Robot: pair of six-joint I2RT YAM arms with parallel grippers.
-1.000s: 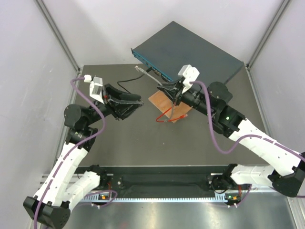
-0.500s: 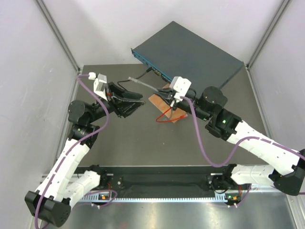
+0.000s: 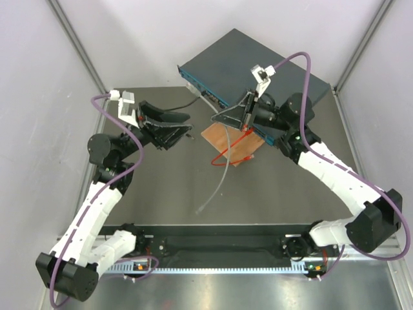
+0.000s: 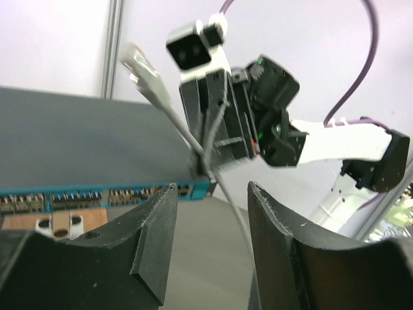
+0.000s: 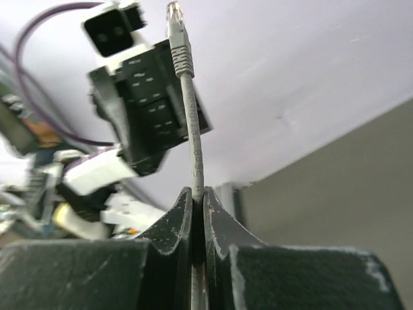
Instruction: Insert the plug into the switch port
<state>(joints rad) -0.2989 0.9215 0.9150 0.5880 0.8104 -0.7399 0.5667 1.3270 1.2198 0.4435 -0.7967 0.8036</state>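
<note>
**Item: red cable and plug, on the board before the switch**

Location: the red cable [image 3: 224,154] lies looped on a brown board [image 3: 216,137] at centre frame in the top view. The plug on its end lies near the board's lower edge. No gripper touches it.

Switch port [image 4: 97,197]: one of a row along the narrow front face of the dark blue-grey switch box [image 3: 258,68]. The box sits at an angle at upper centre, with the board's far edge just beside the face. The row shows at lower left in the left wrist view.

Open room: bare table [image 3: 168,187] lies below and left of the board, crossed only by a grey cable [image 3: 216,187] trailing to lower centre. Pale walls close both sides.

Right gripper [image 3: 216,121]: above the board's upper left corner, near the front face. Its jaws are closed tight on the grey cable, whose connector [image 5: 175,19] stands well clear above the fingertips.

Left gripper [image 3: 189,124]: left of the board, apart from it and facing the right gripper. Its fingers [image 4: 155,226] are partly open and hold nothing.

Black cable [image 3: 177,106]: runs from beside the left gripper to the front face. Whether it is seated cannot be told.
</note>
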